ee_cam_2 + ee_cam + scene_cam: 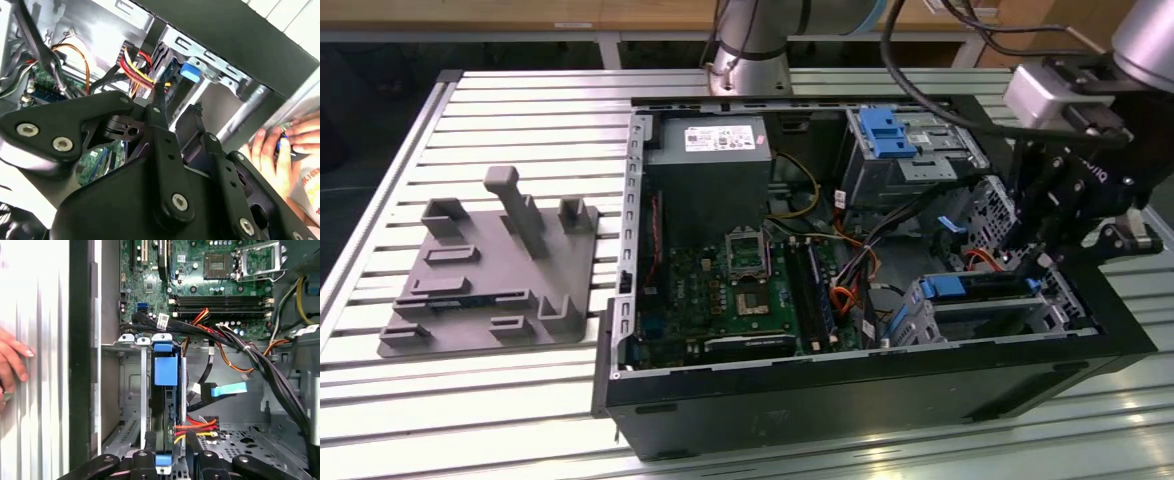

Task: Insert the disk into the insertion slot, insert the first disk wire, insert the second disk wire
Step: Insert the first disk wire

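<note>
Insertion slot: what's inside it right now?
The disk sits in the insertion slot, its blue frame showing edge-on in the first wrist view. The slot's walls cover its flat faces, and the gripper covers its near end.

Matt black gripper (178,102), blue plastic on the disk (166,367), dull silver metal insertion slot (131,385), ribbed metal table (520,400)

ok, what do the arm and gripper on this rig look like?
Arm: silver-grey round tube segments, with black cables looping to the wrist. A pale grey box sits at the wrist. Gripper: matte black, bar-shaped links with silver screw heads; white print on its body in the exterior view.
</note>
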`<state>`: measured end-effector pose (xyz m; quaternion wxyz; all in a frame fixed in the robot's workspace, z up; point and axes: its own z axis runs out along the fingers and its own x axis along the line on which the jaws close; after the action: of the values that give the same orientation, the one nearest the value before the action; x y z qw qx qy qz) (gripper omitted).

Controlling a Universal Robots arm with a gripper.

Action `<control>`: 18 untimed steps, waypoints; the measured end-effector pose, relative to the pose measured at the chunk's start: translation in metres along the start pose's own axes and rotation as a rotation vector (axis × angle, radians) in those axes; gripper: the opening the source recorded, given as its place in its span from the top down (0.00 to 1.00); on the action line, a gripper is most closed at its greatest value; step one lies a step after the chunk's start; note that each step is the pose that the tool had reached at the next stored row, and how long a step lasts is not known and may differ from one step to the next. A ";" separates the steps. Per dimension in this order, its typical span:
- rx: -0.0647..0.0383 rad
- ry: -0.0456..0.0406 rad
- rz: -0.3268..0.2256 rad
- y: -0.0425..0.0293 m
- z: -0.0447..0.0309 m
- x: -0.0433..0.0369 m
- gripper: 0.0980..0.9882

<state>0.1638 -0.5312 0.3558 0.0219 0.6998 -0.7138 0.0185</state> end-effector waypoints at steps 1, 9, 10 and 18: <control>0.000 0.0000 0.000 0.0000 -0.0049 0.0003 0.70; 0.000 -0.0001 0.000 0.0001 -0.0261 0.0015 0.70; 0.000 0.0000 0.000 0.0001 -0.0261 0.0015 0.70; 0.000 0.0004 0.000 0.0001 -0.0262 0.0015 0.70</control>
<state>0.1638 -0.5312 0.3821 0.0220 0.6998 -0.7138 0.0186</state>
